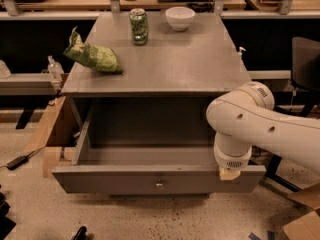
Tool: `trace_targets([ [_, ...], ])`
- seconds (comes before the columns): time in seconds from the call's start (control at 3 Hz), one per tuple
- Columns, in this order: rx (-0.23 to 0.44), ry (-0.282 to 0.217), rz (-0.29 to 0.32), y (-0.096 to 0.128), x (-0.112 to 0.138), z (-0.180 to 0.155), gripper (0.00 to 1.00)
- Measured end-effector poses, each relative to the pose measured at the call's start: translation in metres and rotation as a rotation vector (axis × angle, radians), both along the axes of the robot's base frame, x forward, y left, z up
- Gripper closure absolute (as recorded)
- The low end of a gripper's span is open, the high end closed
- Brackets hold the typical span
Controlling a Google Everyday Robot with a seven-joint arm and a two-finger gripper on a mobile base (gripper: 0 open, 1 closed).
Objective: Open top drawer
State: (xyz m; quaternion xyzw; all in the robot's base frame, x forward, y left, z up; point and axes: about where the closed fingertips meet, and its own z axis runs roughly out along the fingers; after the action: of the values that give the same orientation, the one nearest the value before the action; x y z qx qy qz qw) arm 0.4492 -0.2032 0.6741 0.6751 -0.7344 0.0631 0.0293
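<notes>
The top drawer (110, 179) stands pulled well out from under the front edge of the grey worktop (175, 64). Its flat front faces the camera with a small round knob (159, 185) at the centre. The inside is in shadow, so only bare grey walls and floor can be made out.

The white arm (260, 129) comes in from the right, where the frame cuts it off, and bends down over the drawer's front right corner. Its thick wrist covers nearly all of the gripper (229, 173). Only a small tan tip shows, resting at the top edge of the drawer front near that right corner. Whether the gripper is spread or closed, or gripping the front, cannot be told.

On the worktop a green can (138, 26) stands upright near the back edge, with a white bowl (179, 18) just to its right. A crumpled green bag (93, 57) lies by the left edge. What lies below the drawer is hidden by its front.
</notes>
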Motion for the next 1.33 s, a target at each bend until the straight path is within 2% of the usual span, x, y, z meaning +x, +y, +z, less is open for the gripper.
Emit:
trace_targets([
  [0.67, -0.003, -0.002, -0.001, -0.001, -0.001, 0.001, 0.06],
  [1.0, -0.003, -0.003, -0.002, -0.002, -0.002, 0.002, 0.0],
  [1.33, -0.04, -0.02, -0.006, -0.003, 0.0, 0.019, 0.0],
])
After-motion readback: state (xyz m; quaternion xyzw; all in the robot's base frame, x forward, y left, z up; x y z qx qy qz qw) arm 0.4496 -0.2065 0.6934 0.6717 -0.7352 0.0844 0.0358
